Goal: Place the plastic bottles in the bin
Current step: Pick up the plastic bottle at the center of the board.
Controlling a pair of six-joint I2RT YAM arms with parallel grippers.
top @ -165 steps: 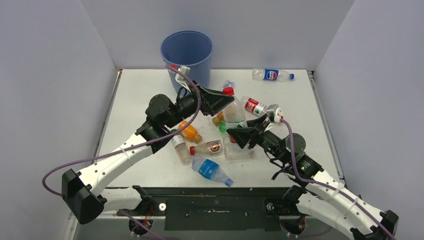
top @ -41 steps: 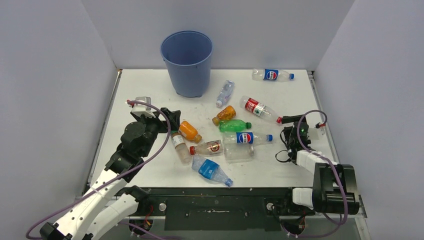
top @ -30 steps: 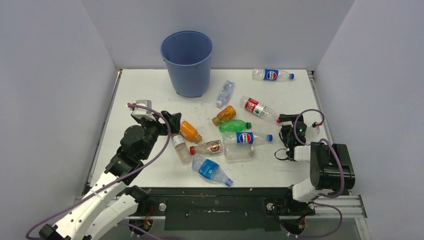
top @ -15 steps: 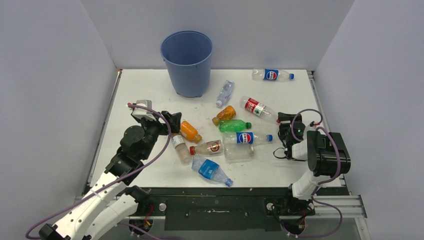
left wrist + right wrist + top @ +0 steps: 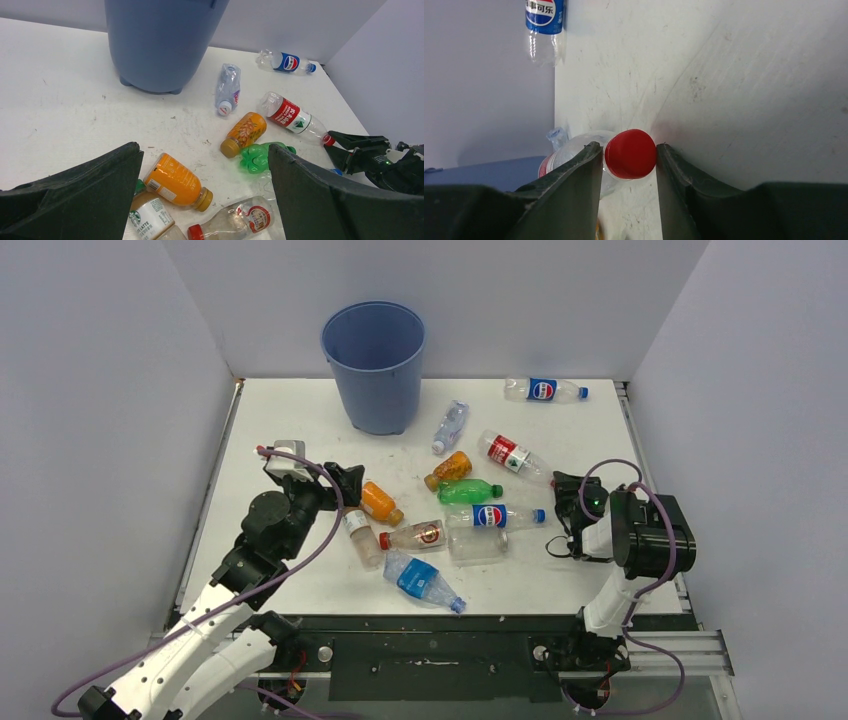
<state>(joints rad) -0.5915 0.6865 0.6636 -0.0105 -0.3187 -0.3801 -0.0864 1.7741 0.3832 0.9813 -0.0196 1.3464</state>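
The blue bin (image 5: pixel 372 360) stands at the back of the table and also shows in the left wrist view (image 5: pixel 160 40). Several bottles lie in the middle: a red-label bottle (image 5: pixel 515 455), an orange one (image 5: pixel 448 469), a green one (image 5: pixel 468 491), a Pepsi one (image 5: pixel 495 515) and another orange one (image 5: pixel 378 502). My left gripper (image 5: pixel 345 480) is open and empty, high above the table. My right gripper (image 5: pixel 560 485) has its jaws against both sides of the red-label bottle's red cap (image 5: pixel 630 154), low on the table.
Another Pepsi bottle (image 5: pixel 545 390) lies at the back right and a clear bottle (image 5: pixel 450 425) lies near the bin. A Starbucks latte bottle (image 5: pixel 360 535), a red-capped clear bottle (image 5: pixel 415 535) and a blue-label bottle (image 5: pixel 425 582) lie nearer the front. Grey walls enclose three sides.
Both arms drew back from the middle. Over the last second my right gripper slid left onto the red cap while its elbow swung up. My left arm stayed still.
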